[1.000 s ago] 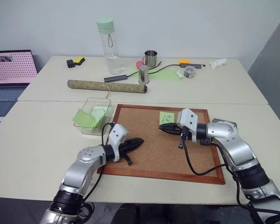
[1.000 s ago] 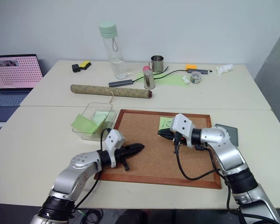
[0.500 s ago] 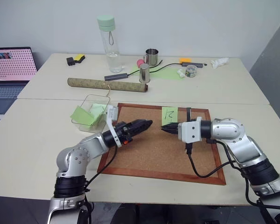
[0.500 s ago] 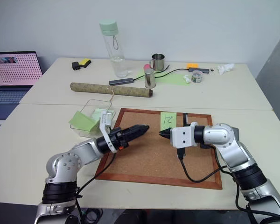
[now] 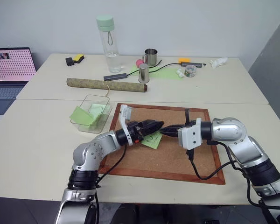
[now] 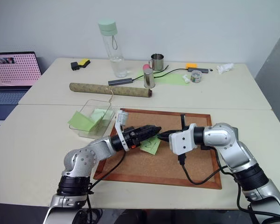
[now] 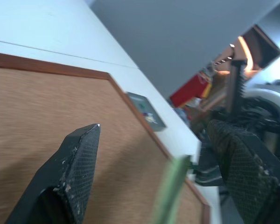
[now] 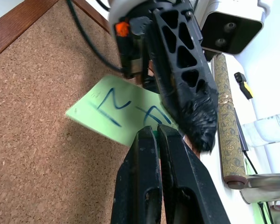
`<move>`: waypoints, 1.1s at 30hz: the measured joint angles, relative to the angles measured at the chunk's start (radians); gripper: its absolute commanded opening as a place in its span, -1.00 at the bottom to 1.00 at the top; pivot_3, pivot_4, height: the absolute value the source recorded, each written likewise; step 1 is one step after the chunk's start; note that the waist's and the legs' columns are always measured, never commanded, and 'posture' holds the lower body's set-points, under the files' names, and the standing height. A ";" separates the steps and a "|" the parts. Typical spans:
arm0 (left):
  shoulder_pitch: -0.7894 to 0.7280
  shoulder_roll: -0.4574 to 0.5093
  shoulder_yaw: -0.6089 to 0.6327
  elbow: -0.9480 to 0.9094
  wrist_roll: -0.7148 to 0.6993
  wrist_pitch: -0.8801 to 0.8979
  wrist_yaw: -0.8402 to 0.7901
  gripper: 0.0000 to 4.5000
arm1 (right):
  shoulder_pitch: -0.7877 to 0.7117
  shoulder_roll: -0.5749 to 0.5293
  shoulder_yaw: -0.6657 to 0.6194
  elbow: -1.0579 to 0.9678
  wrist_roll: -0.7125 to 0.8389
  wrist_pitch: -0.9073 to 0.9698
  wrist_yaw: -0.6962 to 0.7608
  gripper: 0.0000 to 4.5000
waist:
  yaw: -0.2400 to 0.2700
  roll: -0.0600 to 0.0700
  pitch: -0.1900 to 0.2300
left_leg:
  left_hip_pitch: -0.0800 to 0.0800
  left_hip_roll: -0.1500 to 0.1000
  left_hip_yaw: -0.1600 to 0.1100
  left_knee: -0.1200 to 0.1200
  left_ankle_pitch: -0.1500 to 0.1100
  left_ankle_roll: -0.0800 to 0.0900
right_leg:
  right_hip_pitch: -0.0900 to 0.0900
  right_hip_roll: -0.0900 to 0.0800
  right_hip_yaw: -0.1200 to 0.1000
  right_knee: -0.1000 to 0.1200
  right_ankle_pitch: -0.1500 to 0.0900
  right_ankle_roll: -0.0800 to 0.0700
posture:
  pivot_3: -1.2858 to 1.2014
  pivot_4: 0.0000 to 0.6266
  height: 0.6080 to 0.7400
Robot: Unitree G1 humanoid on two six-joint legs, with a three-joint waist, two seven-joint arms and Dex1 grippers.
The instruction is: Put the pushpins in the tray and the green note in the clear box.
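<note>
The right gripper [image 5: 164, 130] hangs over the middle of the cork board [image 5: 177, 163], its fingers pressed together on one edge of the green note [image 5: 151, 139], which it holds up off the cork. In the right wrist view the note [image 8: 126, 114] shows its dark handwritten marks, and the two fingers [image 8: 149, 186] pinch it at the rim. The left gripper [image 5: 155, 126] meets it from 9 o'clock, tip to tip; its fingers stand apart, one to either side of the note, and the left wrist view shows the note [image 7: 170, 191] edge-on in the gap between them, touching neither that I can tell.

The clear box [image 5: 91, 114] sits just off the board's 10 o'clock corner, with plain green notes [image 5: 86, 115] in it, one leaning over its near wall. The tray [image 7: 147, 111] lies on the table just past the board's frame, seen in the left wrist view; small coloured specks show in it, too small to tell as pushpins.

At 11 o'clock from the board a cork roll [image 5: 107, 85] lies across the table. Behind it stand a bottle [image 5: 108, 45], a metal cup [image 5: 150, 57] and a metal cylinder [image 5: 143, 73]. A laptop [image 5: 11, 65] sits far out at 10 o'clock.
</note>
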 measured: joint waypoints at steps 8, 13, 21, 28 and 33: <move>0.038 0.089 0.045 -0.082 -0.012 -0.010 -0.059 0.72 | 0.010 -0.001 -0.002 -0.002 0.015 0.023 0.000 -1.00 | 0.002 0.000 0.000 | 0.000 0.000 0.000 0.000 0.000 0.000 | 0.000 0.000 0.000 -0.001 0.000 0.000 | 0.03 -0.52 1.00; 0.081 0.133 -0.030 -0.145 0.018 -0.023 -0.117 0.72 | 0.009 -0.003 -0.003 -0.002 0.023 0.047 0.000 -1.00 | 0.002 0.000 0.000 | 0.000 0.000 0.000 0.000 0.000 0.000 | 0.000 0.000 0.000 0.000 0.000 0.000 | 0.03 -0.52 1.00; 0.136 0.137 -0.096 -0.214 0.043 -0.042 -0.133 0.72 | 0.009 -0.004 -0.006 -0.040 0.050 0.098 0.001 -1.00 | 0.002 0.000 0.000 | 0.000 0.000 0.000 0.000 0.000 0.000 | 0.000 0.000 0.000 0.000 0.000 0.000 | 0.03 -0.52 1.00; 0.107 0.052 -0.147 -0.127 0.112 -0.094 -0.109 0.56 | 0.006 -0.004 -0.006 -0.055 0.060 0.134 0.001 -1.00 | 0.003 0.000 0.000 | 0.000 0.000 0.000 0.000 0.000 0.001 | 0.000 0.000 0.000 0.000 0.000 0.000 | 0.03 -0.52 1.00; 0.080 0.021 -0.147 -0.093 0.119 -0.103 -0.110 0.20 | 0.004 -0.003 -0.015 -0.060 0.062 0.153 -0.002 -1.00 | 0.002 0.000 0.000 | 0.000 0.000 0.000 0.000 0.000 0.001 | 0.000 0.000 0.000 0.000 0.000 0.000 | 0.03 -0.52 1.00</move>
